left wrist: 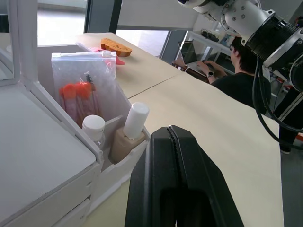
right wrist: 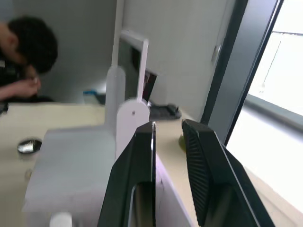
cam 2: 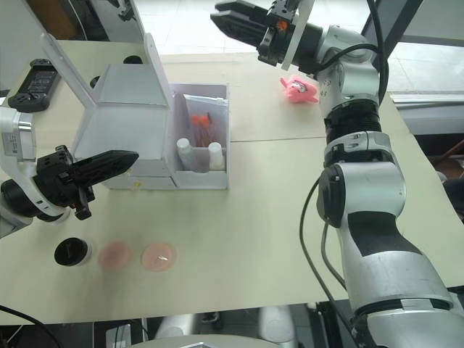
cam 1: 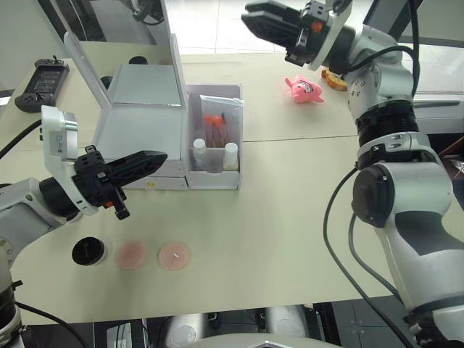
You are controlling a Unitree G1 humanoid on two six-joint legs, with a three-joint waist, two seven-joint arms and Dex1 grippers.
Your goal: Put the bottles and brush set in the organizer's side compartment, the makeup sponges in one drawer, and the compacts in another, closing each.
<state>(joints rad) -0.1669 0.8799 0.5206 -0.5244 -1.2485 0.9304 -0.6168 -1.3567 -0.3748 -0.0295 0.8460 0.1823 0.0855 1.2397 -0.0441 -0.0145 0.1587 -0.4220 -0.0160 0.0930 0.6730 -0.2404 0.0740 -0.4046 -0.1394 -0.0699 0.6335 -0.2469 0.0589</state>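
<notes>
Table (cam 1: 304,217): a pale tabletop is carrying everything.
Organizer (cam 1: 138,134): the grey-white box is sitting toward the table's left-centre, its mirror lid (cam 1: 174,51) standing raised; both drawers are looking pushed in.
Side compartment (cam 1: 235,138): the open bin is forming the organizer's right end.
Brush set (cam 1: 215,123): the clear packet of orange-tipped brushes is standing upright in the back of that bin.
Bottles: the beige bottle (left wrist: 129,137) and the clear bottle (left wrist: 94,132), both white-capped, are standing side by side in the front of the bin.
Makeup sponges: two pink discs, one (cam 1: 132,255) and the other (cam 1: 174,256), are lying beside each other on the table in front of the organizer.
Compact (cam 1: 88,251): one black-lidded jar is lying just left of the sponges.
Left gripper (cam 1: 148,163): it is hovering in front of the drawers, fingers pressed together, holding nothing.
Right gripper (cam 2: 232,20): it is hanging high behind the organizer, fingers slightly apart, empty.
Plush toy (cam 1: 304,88): a pink toy is lying far back on the right.
</notes>
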